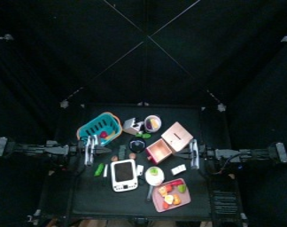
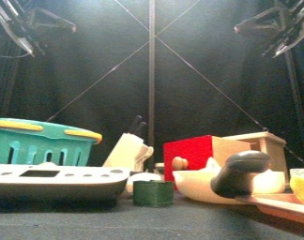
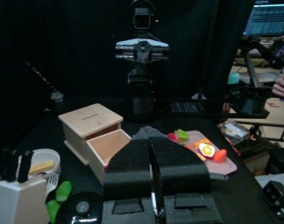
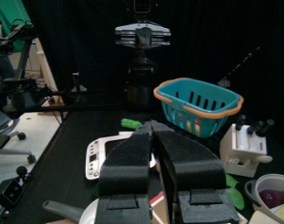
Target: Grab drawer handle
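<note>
- Stage: judged from the layout, the task is at its start; nothing of it is done, and the approach, the alignment and the closing on the handle all remain.
- Drawer: a small pinkish-tan wooden box standing on the bench, right of centre in the top view, behind the pink tray of fruit. In the left wrist view the drawer stands open, pulled well out of the body; the handle itself is too small to make out.
- Left gripper: fingers pressed together, holding nothing, at the left edge of the bench and well apart from the drawer.
- Right gripper: fingers likewise closed and empty, at the right edge of the bench; it faces the teal basket across the bench.
- Remaining, as a judgement: whichever arm acts must first spread its fingers, then travel to the drawer's front face, since neither arm touches anything at present.
- Clutter near the drawer, such as the fruit tray, leaves limited room for approach.
</note>
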You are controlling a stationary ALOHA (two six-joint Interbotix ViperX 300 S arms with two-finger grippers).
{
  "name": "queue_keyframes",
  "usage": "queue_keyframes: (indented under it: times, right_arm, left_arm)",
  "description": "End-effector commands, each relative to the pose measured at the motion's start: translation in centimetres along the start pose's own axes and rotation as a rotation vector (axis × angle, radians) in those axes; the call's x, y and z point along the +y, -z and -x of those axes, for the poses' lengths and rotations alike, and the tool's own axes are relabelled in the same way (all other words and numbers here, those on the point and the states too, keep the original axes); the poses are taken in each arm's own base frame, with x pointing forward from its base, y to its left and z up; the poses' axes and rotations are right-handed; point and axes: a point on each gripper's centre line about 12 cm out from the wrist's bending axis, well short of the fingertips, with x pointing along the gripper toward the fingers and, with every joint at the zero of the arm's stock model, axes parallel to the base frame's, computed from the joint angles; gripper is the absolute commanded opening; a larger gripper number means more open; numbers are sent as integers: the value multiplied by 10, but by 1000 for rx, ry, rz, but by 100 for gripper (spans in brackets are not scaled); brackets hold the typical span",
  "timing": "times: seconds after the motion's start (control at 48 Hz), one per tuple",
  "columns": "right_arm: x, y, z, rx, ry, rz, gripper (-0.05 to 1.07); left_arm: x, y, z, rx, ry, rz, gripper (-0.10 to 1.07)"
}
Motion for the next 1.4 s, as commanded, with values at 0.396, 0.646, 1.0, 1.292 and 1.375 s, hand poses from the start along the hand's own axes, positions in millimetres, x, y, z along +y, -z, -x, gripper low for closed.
queue_keyframes:
  times: [0.396,0.646,1.0,1.292,1.375]
  right_arm:
    - [-31,21,-17,108,142,-12,3]
    - [-64,46,-14,243,303,-89,3]
    - [-102,63,9,475,516,-254,4]
    - [-114,72,22,567,586,-280,4]
    - [-116,78,26,591,602,-289,4]
  left_arm:
    - [-10,26,-48,168,21,77,5]
    - [-12,56,-85,302,-15,155,27]
    - [-14,97,-133,460,-57,214,75]
    - [-14,125,-171,572,-66,213,94]
    - [-9,135,-180,613,-81,219,94]
